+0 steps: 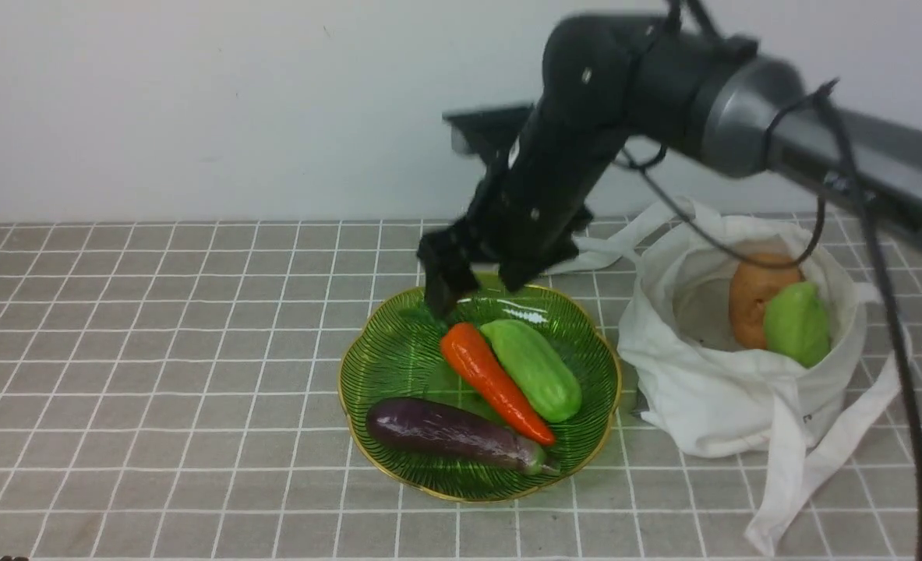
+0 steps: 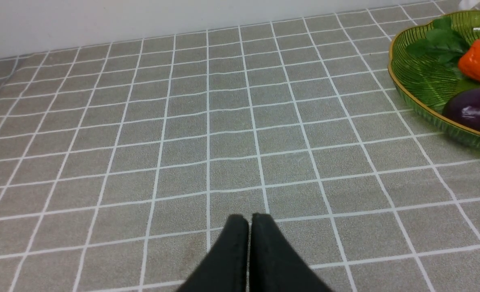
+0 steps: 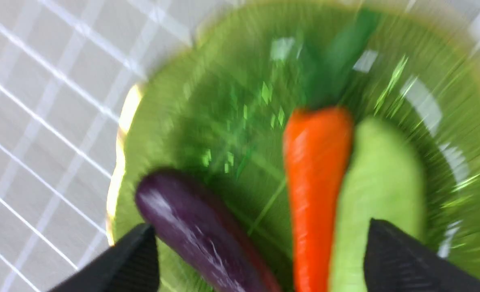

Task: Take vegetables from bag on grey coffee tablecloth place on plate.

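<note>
Now, in the front view, the right gripper (image 1: 476, 288) is hovering open and empty over the plate (image 1: 398, 358) at frame centre, where carrot (image 1: 496, 382), gourd (image 1: 538, 370) and eggplant (image 1: 445, 432) are lying. At right, the bag (image 1: 710, 405) is holding a potato (image 1: 749, 300) and second gourd (image 1: 797, 323). In the left wrist view, the left gripper (image 2: 250, 221) is sitting clenched at bottom centre over the tablecloth (image 2: 142, 142). In the blurred right wrist view, spread fingers (image 3: 134, 259) are framing the plated vegetables.

The right arm (image 1: 585, 117) is glossy black with a grey metal joint ring, and thin black cables (image 1: 897, 343) hang along it. The right gripper (image 1: 476, 288) and the left gripper (image 2: 250, 219) have black tapered fingers.
</note>
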Tool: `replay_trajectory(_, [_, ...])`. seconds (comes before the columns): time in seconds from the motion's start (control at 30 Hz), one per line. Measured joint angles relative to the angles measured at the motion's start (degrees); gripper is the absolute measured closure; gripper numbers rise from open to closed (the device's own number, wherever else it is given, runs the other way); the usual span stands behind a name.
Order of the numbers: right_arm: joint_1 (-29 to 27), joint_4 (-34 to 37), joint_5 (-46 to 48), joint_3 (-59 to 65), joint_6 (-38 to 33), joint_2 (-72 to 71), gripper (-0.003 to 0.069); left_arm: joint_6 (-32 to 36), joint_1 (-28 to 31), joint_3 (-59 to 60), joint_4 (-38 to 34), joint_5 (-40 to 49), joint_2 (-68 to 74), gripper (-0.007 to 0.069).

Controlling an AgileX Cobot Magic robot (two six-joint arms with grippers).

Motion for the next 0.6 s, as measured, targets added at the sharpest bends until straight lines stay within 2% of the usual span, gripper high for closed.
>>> replay_trajectory(0.1, [-0.1,-0.8,0.5,-0.4,0.0,-4.4,0.0181,0.0,0.0,0.0,0.0,0.0,0.0,0.0632])
replay_trajectory(0.37, [-0.2,-4.2,1.7,-0.4,0.0,-21.5,0.0602,0.0,0.0,0.0,0.0,0.0,0.0,0.0632])
replay_trajectory(0.47, [-0.2,-5.2,1.8,0.4,-0.4,-29.4,0.0659,0.0,0.0,0.0,0.0,0.0,0.0,0.0632])
replay_trajectory(0.6, [-0.2,-7.1,1.9,4.6,-0.7,-38.3,0.0671,0.0,0.0,0.0,0.0,0.0,0.0,0.0632])
